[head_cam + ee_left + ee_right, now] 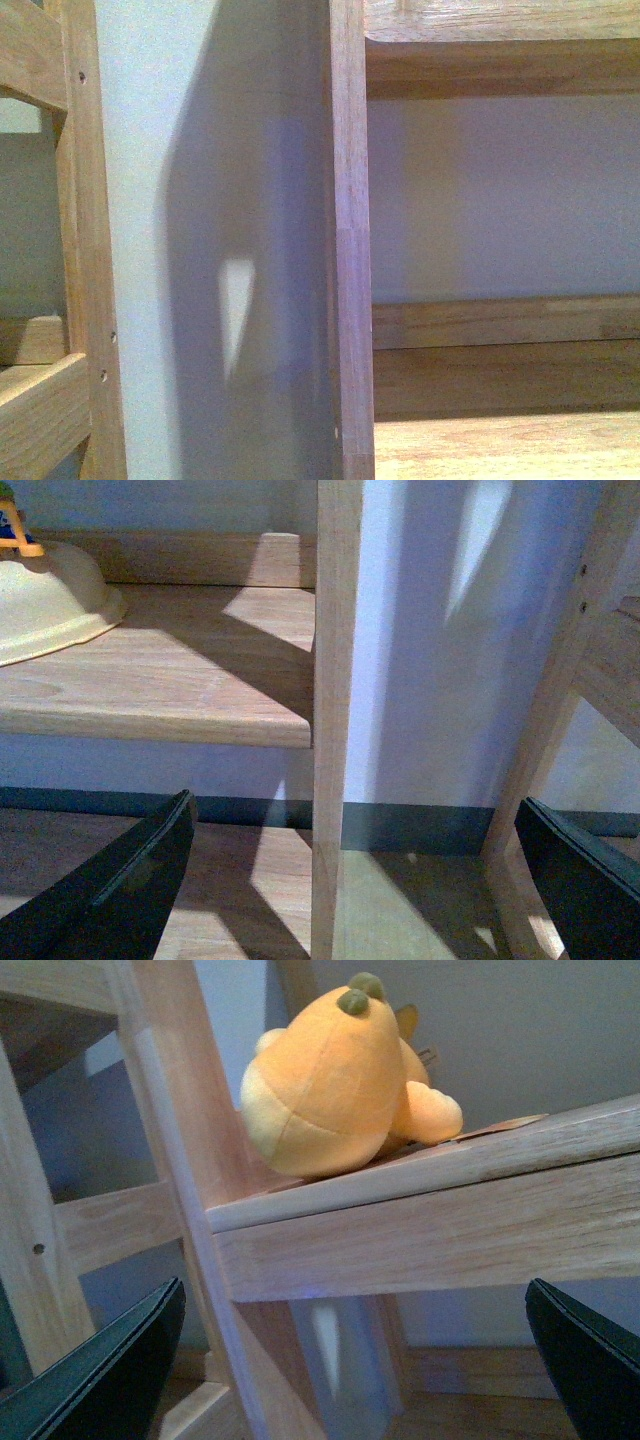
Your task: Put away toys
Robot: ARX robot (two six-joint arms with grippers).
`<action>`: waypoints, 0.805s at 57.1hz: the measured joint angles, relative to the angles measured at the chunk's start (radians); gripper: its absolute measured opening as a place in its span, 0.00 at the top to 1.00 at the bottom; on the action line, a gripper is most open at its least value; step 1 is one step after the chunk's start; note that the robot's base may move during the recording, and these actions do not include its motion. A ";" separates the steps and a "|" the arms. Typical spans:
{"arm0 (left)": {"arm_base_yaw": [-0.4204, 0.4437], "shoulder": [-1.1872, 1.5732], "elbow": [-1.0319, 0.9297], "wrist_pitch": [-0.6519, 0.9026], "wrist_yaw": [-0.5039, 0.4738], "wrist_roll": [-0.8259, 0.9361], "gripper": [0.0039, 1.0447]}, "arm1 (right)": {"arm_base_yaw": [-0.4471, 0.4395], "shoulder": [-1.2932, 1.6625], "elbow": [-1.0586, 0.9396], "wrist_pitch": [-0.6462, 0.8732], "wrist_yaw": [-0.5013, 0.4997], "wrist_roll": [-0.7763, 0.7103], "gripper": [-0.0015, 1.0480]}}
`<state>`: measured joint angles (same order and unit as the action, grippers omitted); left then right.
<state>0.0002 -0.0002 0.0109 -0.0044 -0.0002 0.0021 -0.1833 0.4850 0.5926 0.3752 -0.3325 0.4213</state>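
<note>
The toy, an orange-yellow plush animal (335,1080) with paler cream parts and small olive ears, lies on a wooden shelf board (430,1210) in the right wrist view. My right gripper (355,1360) is open, below and in front of that board's edge, apart from the plush, with nothing between its dark fingers (110,1370). My left gripper (350,880) is open too, its fingers (120,880) on either side of a wooden upright post (335,710) without touching it. Neither gripper shows in the front view.
A cream bowl (45,595) with a small colourful item on top of it sits on a shelf board (190,675). The front view is filled by a wooden shelf upright (350,240), shelf boards (505,320), another wooden frame (80,240) and a pale wall. A dark skirting strip (410,825) meets wooden flooring.
</note>
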 joint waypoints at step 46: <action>0.000 0.000 0.000 0.000 0.000 0.000 0.05 | 0.179 -0.301 -0.350 -0.440 0.328 -0.395 0.56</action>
<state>0.0002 -0.0002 0.0109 -0.0044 -0.0002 0.0021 -0.0040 0.1841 0.2424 -0.0647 -0.0040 0.0261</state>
